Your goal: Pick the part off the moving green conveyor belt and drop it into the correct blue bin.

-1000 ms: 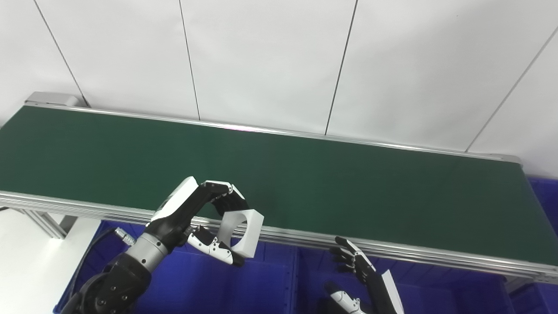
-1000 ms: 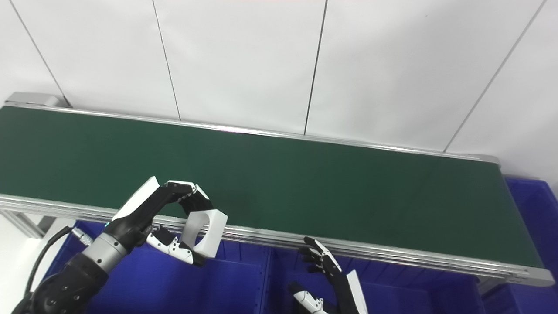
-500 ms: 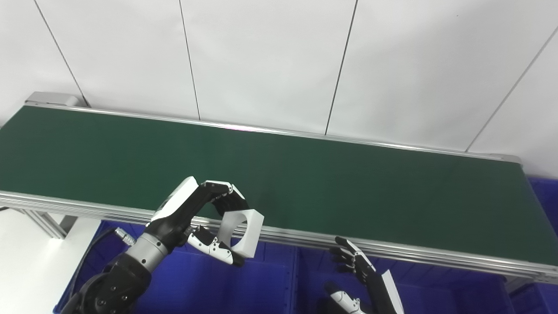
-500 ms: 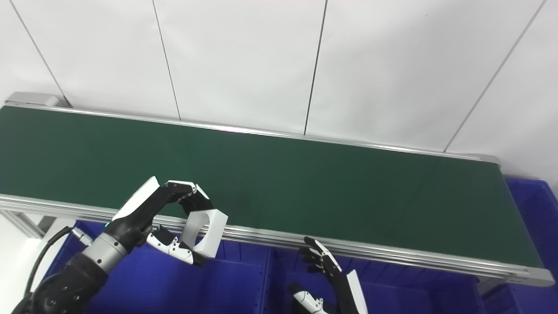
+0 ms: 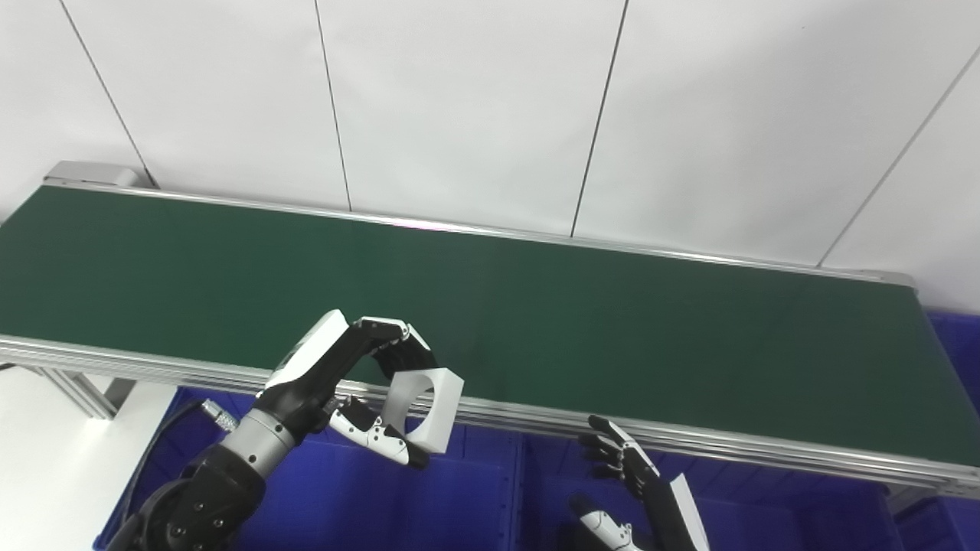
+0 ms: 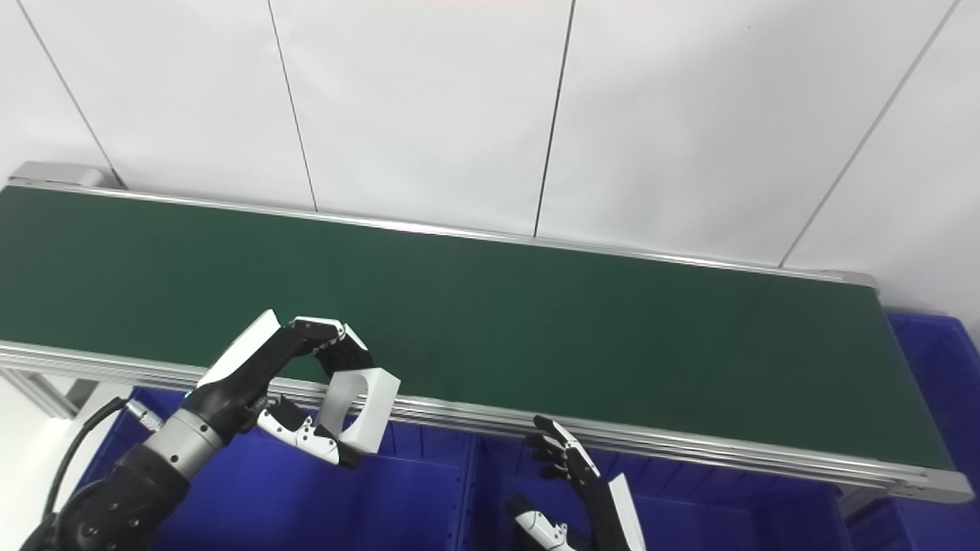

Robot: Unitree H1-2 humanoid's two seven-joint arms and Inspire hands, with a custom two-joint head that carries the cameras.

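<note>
While over the left blue bin | left robot hand grasps white part — off belt, ready to drop | right robot hand released, idle

1. We see bright, even light over the whole scene, with no single source in view.
2. The white panelled wall looks softly lit, slightly greyer at the corners.
3. A pale sheen lies on the dark green conveyor belt.
4. Both views are sharp; shadows stay faint.
</note>
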